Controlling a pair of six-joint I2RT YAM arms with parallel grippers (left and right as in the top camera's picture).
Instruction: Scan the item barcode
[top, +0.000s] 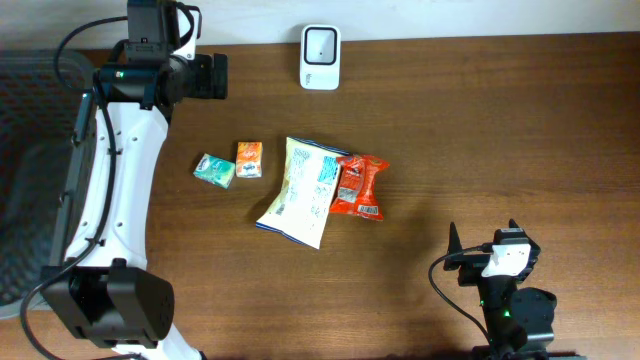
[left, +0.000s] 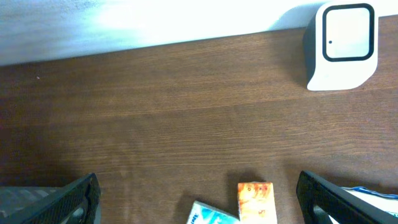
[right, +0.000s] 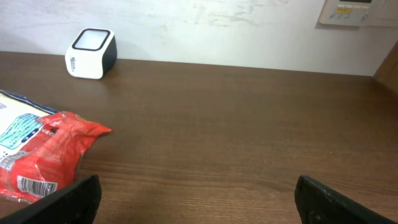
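A dark brown wooden tabletop (top: 500, 120) runs up to a pale wall at its far edge. The left gripper (top: 222, 77) hangs over the far-left part of the tabletop, jaws spread wide and holding nothing. Its wrist view looks down on the wooden tabletop. The right gripper (top: 483, 236) sits low by the near edge, right of centre, also wide open and empty.

Just beyond the left claw, against the far edge near its middle, stands a white rounded barcode scanner with a dark-rimmed window (top: 320, 44). Nearer the middle of the tabletop lies a small orange carton (top: 249, 159), with a small teal-green packet (top: 214, 170) just beside it toward the left edge. Right of these lies a flat yellow, white and blue snack bag (top: 300, 190). A crinkled red foil packet (top: 358, 186) touches the bag's right side, perhaps overlapping it. A white barcode label (right: 36, 185) shows at the packet's near end, well apart from both claws.
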